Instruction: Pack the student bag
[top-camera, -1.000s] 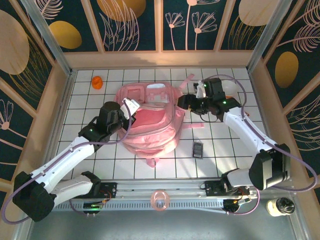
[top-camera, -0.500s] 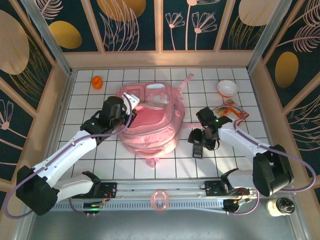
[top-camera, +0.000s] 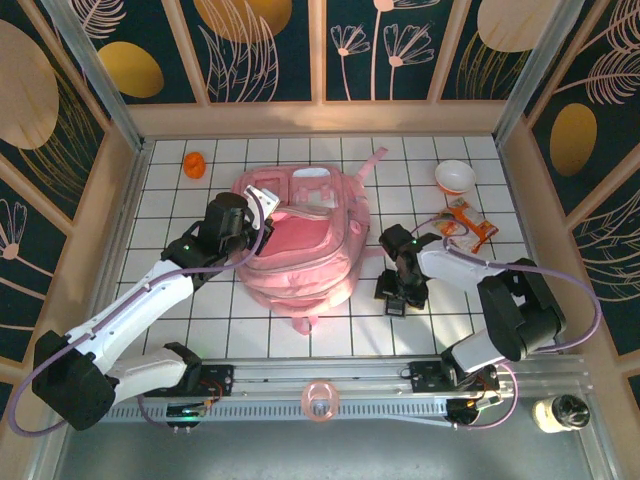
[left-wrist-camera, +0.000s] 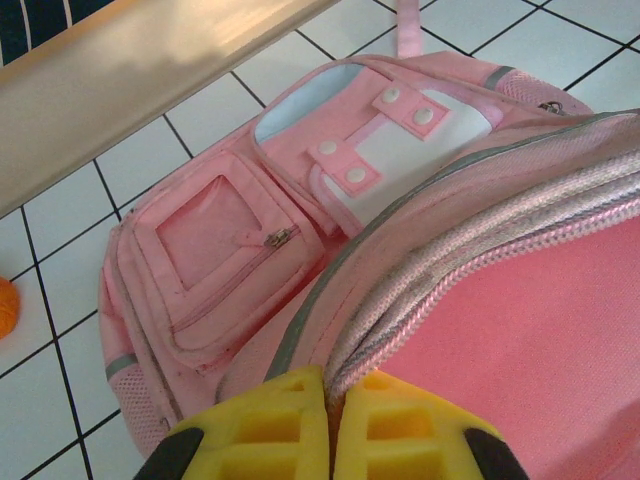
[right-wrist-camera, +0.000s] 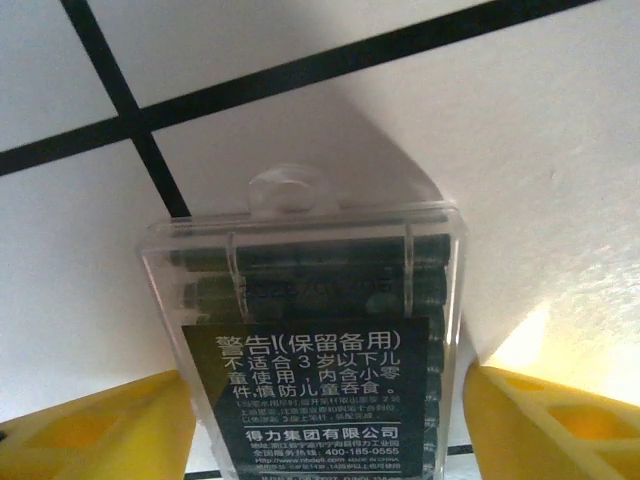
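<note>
The pale pink student bag (top-camera: 300, 262) lies flat in the middle of the tiled table, main compartment unzipped and gaping. My left gripper (top-camera: 250, 207) is shut on the zip edge of that opening and holds it up. In the left wrist view the yellow fingers (left-wrist-camera: 275, 425) pinch the zipper rim, with the bag's front pockets (left-wrist-camera: 230, 240) beyond. A small clear box of dark refills with a black label (right-wrist-camera: 320, 350) lies on the tiles right of the bag. My right gripper (top-camera: 397, 293) stands open over the box (top-camera: 396, 300), one finger (right-wrist-camera: 560, 430) on each side, apart from its walls.
A white bowl (top-camera: 455, 177) and an orange snack packet (top-camera: 468, 225) lie at the back right. An orange toy (top-camera: 194, 163) sits at the back left. A pink tape ring (top-camera: 320, 400) rests on the near rail, a jar (top-camera: 560, 410) at the near right corner.
My right arm swung from the back right beside the bag down to the clear box and now straddles it. My left gripper stayed in place, still holding the bag's edge.
</note>
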